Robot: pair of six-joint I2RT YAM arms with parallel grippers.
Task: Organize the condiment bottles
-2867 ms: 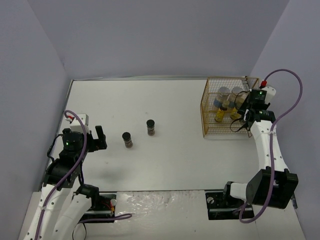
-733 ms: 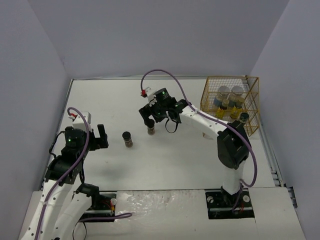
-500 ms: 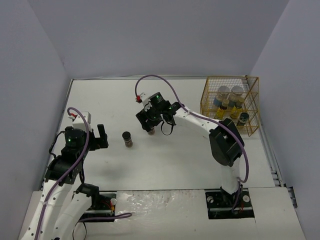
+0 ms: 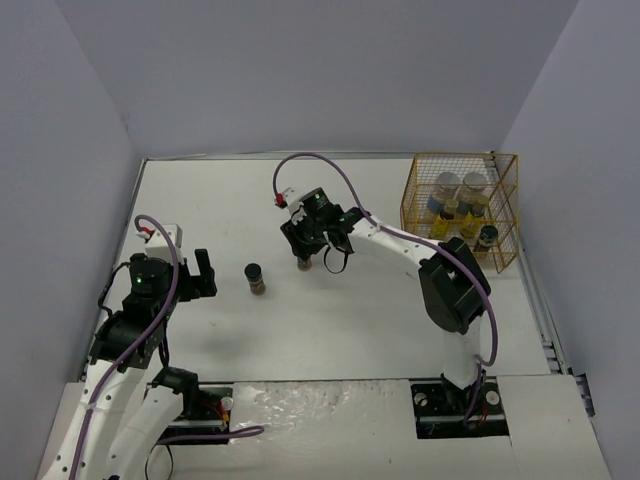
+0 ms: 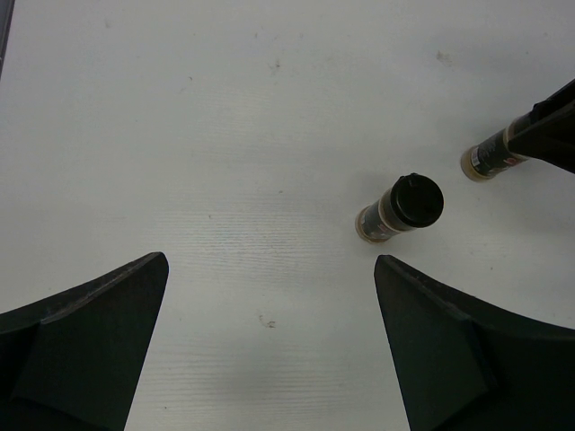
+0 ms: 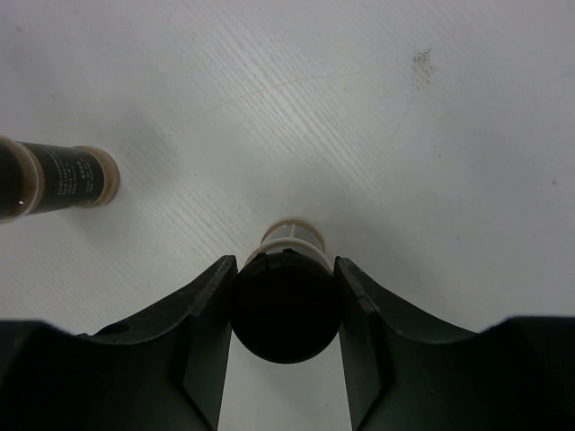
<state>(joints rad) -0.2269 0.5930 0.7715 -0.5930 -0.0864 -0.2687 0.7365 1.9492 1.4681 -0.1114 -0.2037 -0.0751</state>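
Right tool (image 6: 284,289) clamps short dark glass jar w/ black lid (image 6: 288,235), upright on desk (image 4: 350,320) centre: pick-up step. Next: lift straight, carry to gold wire basket (image 4: 409,200) far right. Left tool (image 5: 269,301) wide, empty.

2 dark blk-lidded jars (image 5: 400,208) (image 5: 485,158), gold wire basket (image 4: 410,190), white table (image 4: 350,320), purple cables (image 4: 305,155)

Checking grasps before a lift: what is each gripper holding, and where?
Right gripper grips the dark jar by its black lid; left gripper holds nothing.
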